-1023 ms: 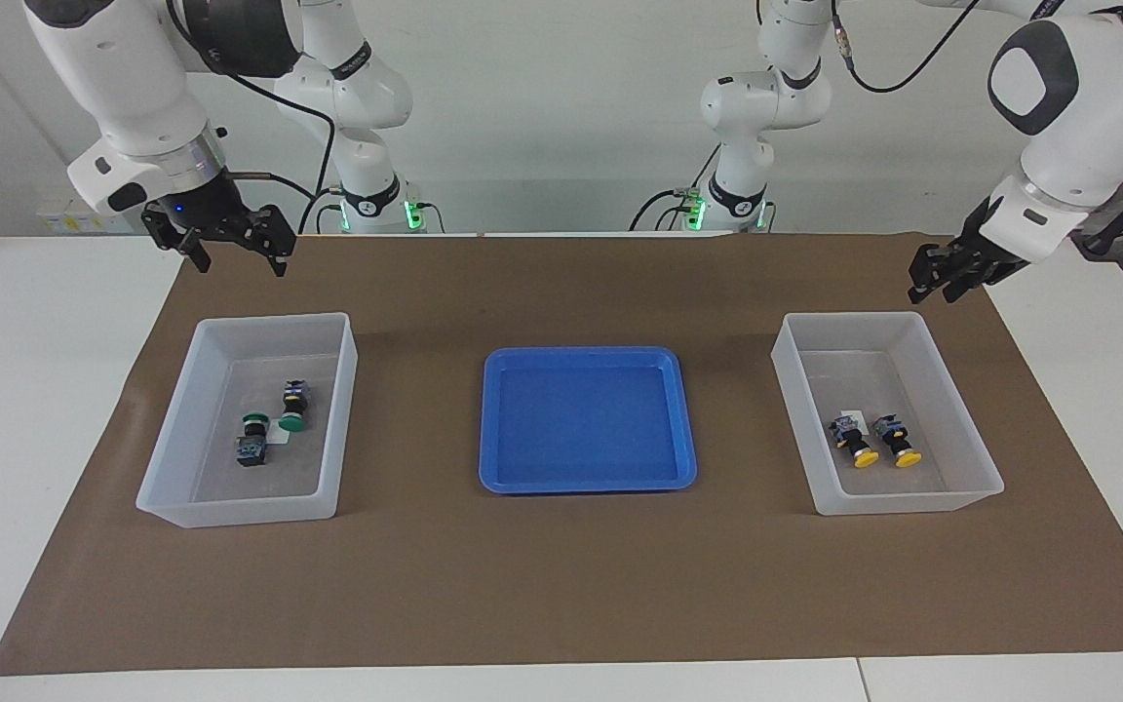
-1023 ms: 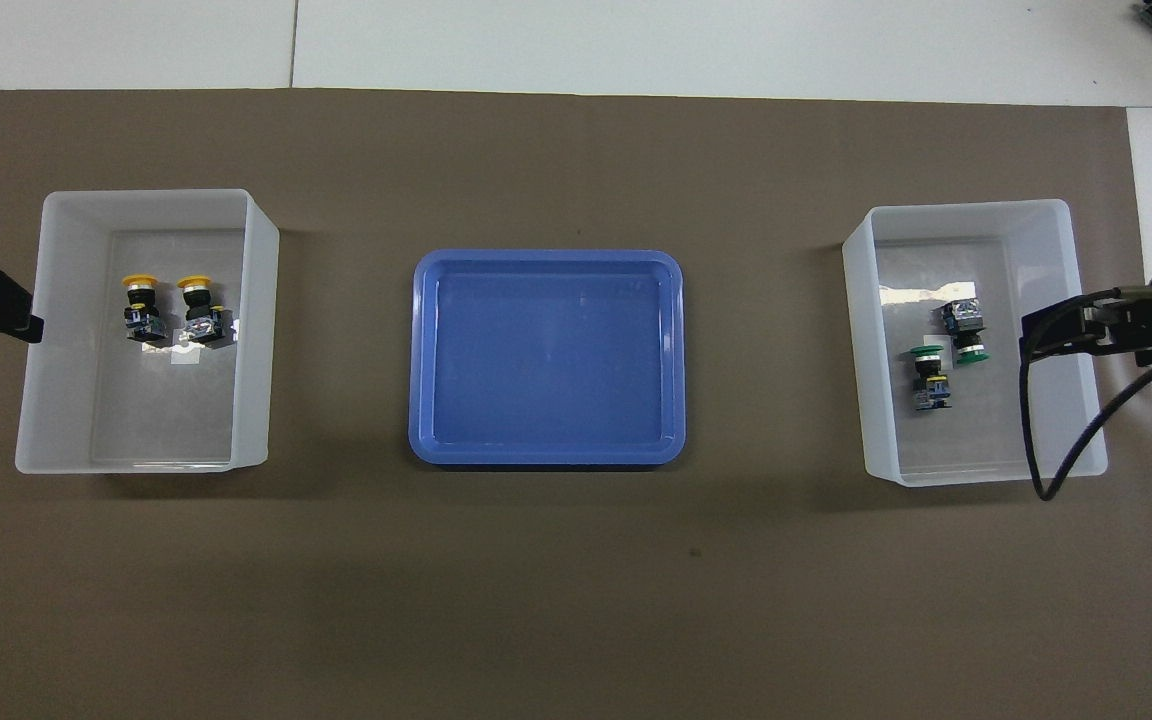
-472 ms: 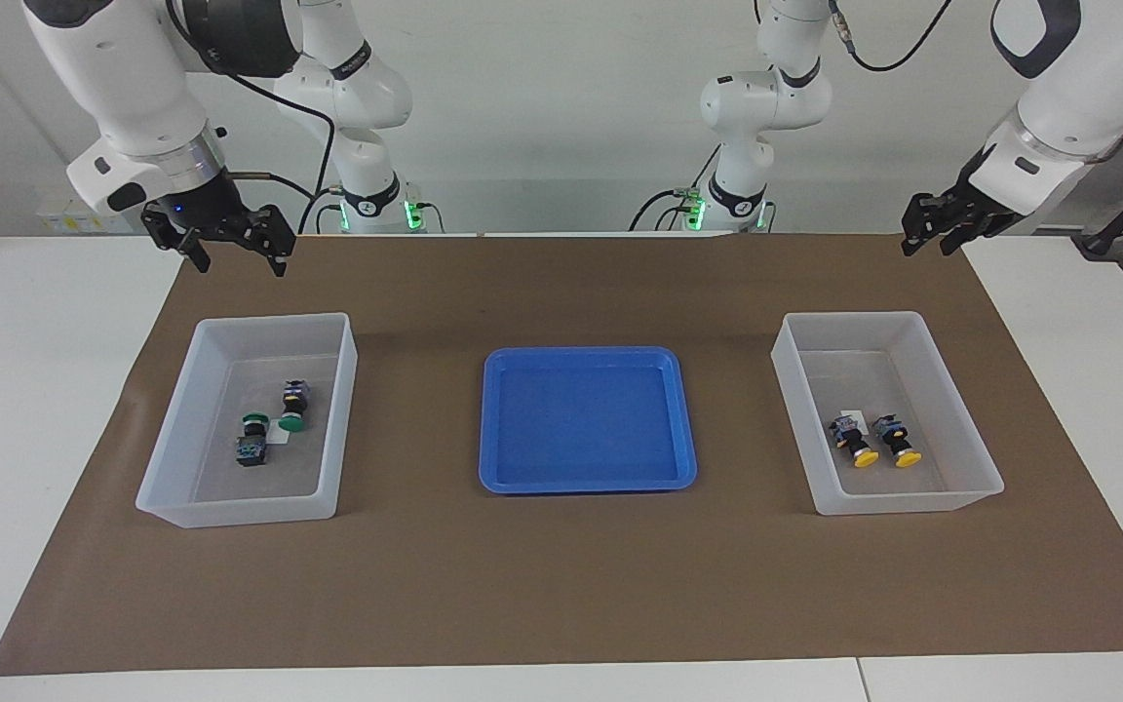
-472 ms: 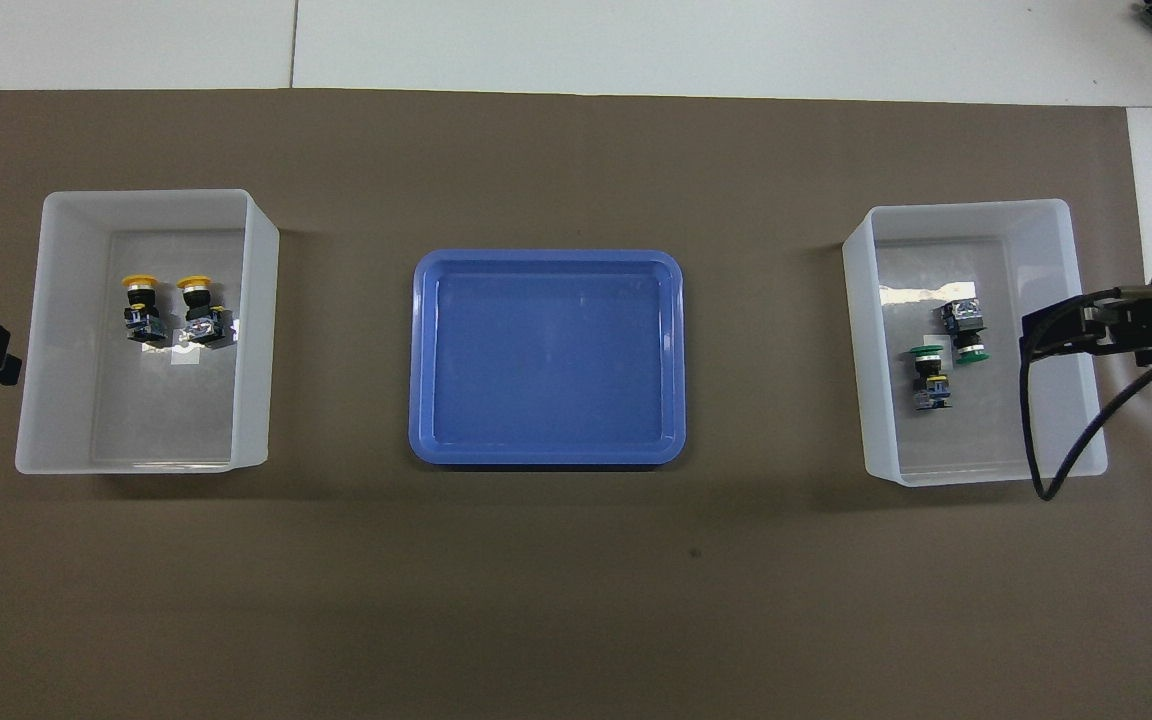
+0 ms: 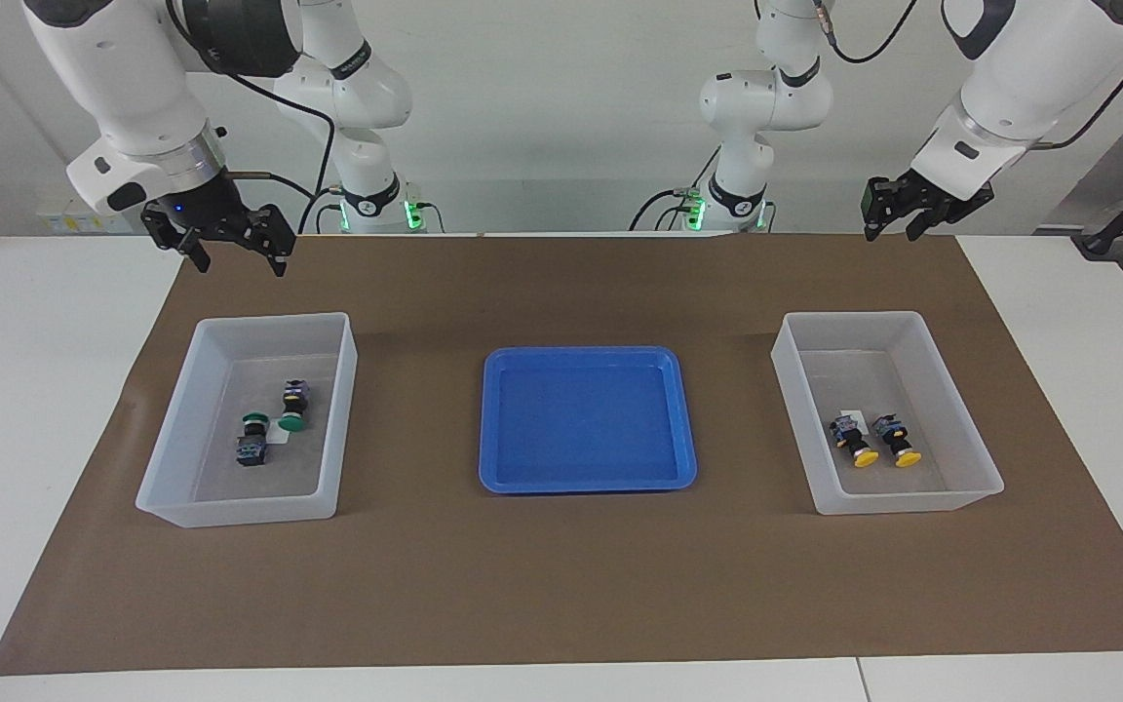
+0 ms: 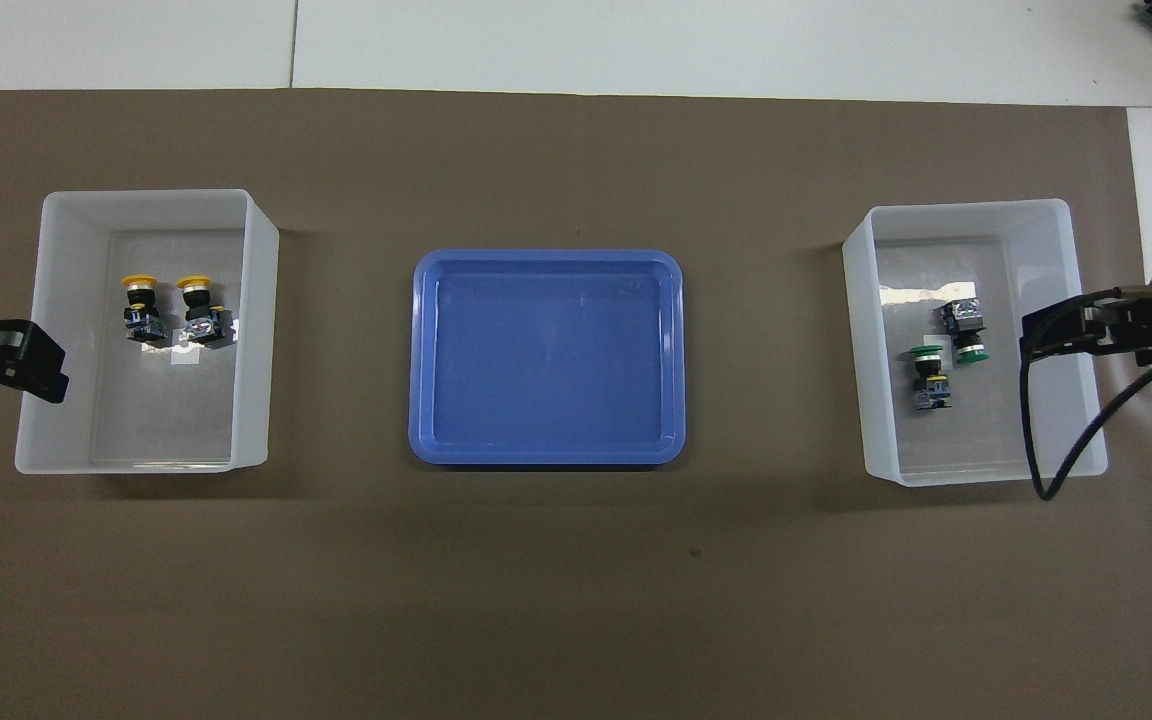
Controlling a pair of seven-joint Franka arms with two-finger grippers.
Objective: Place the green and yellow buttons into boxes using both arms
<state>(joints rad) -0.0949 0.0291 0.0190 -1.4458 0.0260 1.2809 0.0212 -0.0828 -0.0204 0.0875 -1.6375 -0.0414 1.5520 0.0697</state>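
1. Lying in the box [image 5: 973, 458] toward the left arm's end are 2 yellow buttons [image 5: 877, 440].
2. Resting in the other box [image 5: 328, 429] are 2 green buttons [image 5: 274, 429].
3. Sitting between the boxes is a blue tray [image 5: 586, 478].
4. Hovering over the table's brown mat [image 5: 561, 585], the right gripper [image 5: 230, 253] is showing spread fingers.
5. Hanging raised over the mat's edge, the left gripper [image 5: 891, 226] is showing parted fingers, holding nothing.

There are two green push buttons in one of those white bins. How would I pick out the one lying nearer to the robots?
Start at the blue tray in the middle of the brown mat and go to the white bin at the right arm's end. Two green buttons lie in it; the green button nearer to the robots points its cap away from the robots, while the other green button points its cap toward them.
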